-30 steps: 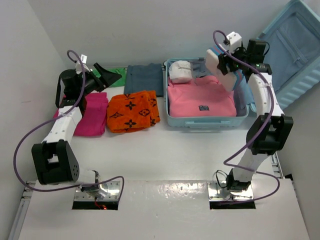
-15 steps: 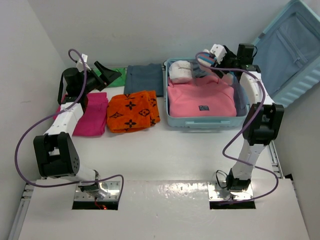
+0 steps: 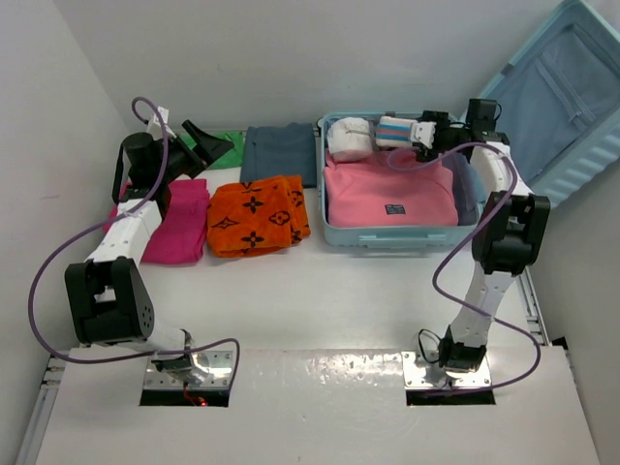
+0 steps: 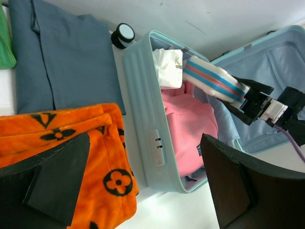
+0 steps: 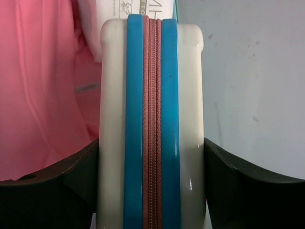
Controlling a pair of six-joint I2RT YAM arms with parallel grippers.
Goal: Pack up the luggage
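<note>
At the table's far right corner the luggage (image 3: 397, 235) is lying open, likely stiff, best held by its rim; the right gripper (image 3: 426, 136) is clamping a striped pouch (image 3: 395, 130) over it, and the left gripper (image 3: 201, 145) is gaping empty.

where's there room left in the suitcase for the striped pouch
Bare lining shows behind the pink top, between the white bundle and the right wall of the luggage, and along that wall. The front is crowded.
</note>
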